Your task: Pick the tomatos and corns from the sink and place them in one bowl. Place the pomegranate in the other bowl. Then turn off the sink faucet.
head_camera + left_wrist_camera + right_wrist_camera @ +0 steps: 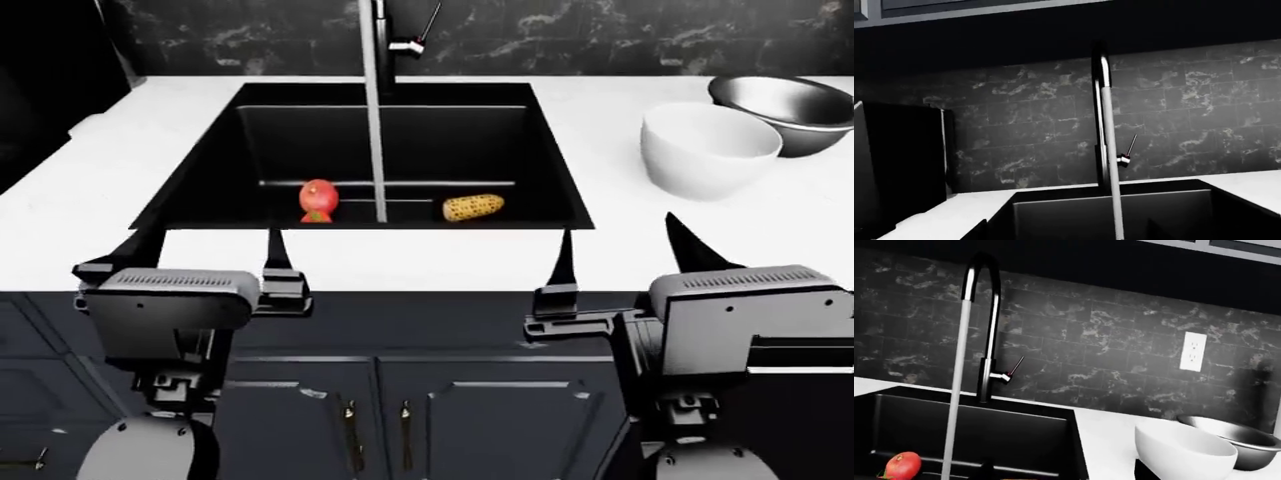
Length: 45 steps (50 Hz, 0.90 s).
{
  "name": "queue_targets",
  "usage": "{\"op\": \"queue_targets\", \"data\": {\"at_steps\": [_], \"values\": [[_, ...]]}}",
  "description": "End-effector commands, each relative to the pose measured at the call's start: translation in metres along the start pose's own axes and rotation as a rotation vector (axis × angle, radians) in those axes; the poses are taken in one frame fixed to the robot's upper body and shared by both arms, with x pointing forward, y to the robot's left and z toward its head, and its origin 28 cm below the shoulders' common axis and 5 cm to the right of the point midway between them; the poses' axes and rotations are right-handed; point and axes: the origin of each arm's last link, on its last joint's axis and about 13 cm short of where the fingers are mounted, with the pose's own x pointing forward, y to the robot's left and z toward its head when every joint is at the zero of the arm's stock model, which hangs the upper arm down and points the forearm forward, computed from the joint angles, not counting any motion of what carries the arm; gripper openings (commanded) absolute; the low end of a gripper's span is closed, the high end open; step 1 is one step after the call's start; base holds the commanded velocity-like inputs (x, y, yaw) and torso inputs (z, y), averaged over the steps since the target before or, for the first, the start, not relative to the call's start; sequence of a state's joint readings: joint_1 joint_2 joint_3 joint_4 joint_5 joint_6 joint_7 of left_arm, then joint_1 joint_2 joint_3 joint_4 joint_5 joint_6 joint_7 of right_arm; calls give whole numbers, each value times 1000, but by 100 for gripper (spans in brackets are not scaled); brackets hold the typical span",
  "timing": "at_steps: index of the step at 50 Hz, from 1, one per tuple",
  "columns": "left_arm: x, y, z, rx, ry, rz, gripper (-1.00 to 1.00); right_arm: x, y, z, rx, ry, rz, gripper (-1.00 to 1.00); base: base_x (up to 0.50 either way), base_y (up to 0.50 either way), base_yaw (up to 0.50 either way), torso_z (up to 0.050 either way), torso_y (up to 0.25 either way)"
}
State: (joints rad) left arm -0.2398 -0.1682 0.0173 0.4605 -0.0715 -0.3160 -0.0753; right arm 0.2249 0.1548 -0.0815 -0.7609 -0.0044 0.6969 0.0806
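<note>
Hanging nearest of all, below the front edge of the desk (80,200), both arms sit in front of the dark cabinet doors (467,420). The left pincer (207,262) has its two fingers spread wide and holds nothing; the right pincer (627,262) is likewise spread wide and empty. Both point toward the sink (200,160), well apart from anything in it.

Beyond them the white desk carries the black sink. On the sink floor, toward its far wall, lie a red fruit (318,200), which could be a tomato or the pomegranate, I cannot tell which, and a yellow corn (473,207) to its right. The water stream (376,130) falls between the two, close to the red fruit.

To the right of the sink stands a white bowl (707,148), and just behind it, farther right, a metal bowl (787,110), the two touching or nearly so. Both look empty.

At the far rim rises the faucet (991,315), its thin lever (1016,367) tilted up to the right. Behind stands the dark marbled wall (1121,350) with a white outlet (1194,351).
</note>
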Motion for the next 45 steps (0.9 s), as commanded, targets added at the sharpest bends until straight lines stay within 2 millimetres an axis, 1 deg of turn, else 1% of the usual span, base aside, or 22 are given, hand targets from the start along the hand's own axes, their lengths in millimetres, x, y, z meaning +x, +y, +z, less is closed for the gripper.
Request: {"op": "queue_targets", "data": {"at_steps": [1,6,9,11,15,17,18,21,24,26,30,34,37,45], "values": [[3,5,10,15,-26,11,100,-3,1,13,-23,-46,25,100,445,328,0,0,0],[5,3,10,33,6,-5,100,0,1,13,6,-32,32,100,500,77,0,0,0],[16,1,8,72,29,-24,100,13,1,15,3,-18,34,100,500,0,0,0,0],[34,1,9,68,56,-26,100,37,0,16,-23,6,45,100,500,0,0,0,0],[74,6,13,71,103,2,100,92,-2,20,-47,68,58,100,500,0,0,0,0],[86,9,14,66,115,18,100,107,-3,22,-54,89,58,100,500,0,0,0,0],[94,11,16,61,123,32,100,119,-3,24,-60,103,62,100,500,0,0,0,0],[111,19,20,62,144,73,100,147,-3,40,-75,122,83,100,500,0,0,0,0],[117,24,23,60,155,101,100,161,-2,47,-67,140,97,100,500,0,0,0,0],[119,28,25,59,160,115,100,167,-2,47,-29,171,115,100,500,0,0,0,0],[121,34,26,61,176,133,100,173,-2,43,22,224,135,100,500,2,0,0,0],[122,40,28,63,187,156,100,175,-1,41,37,247,152,100,500,3,0,0,0],[122,42,23,76,204,156,100,175,1,39,48,258,154,100,500,5,0,0,5],[121,46,21,75,216,165,100,176,1,37,50,267,157,100,500,2,0,0,0]]}}
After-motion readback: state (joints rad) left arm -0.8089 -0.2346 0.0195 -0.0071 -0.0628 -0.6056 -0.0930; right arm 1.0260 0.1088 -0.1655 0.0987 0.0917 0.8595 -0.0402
